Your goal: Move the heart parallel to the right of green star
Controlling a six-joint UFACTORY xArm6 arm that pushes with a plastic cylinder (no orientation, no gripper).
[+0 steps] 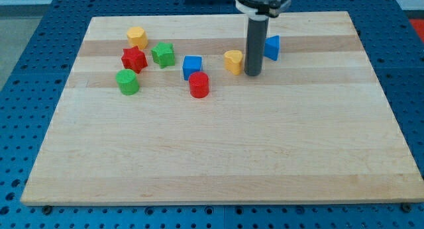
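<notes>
Yellow heart touching my tip

Non-task blocks on the bench

Wooden bench is seen on a blue perforated base. Top left: a yellow hexagonal block, with a red star just below it and a green cylinder below that. Nearer the middle, a blue cube is seen touching a red cylinder at its lower right. A blue triangular block is set well apart, toward the view's right.
</notes>
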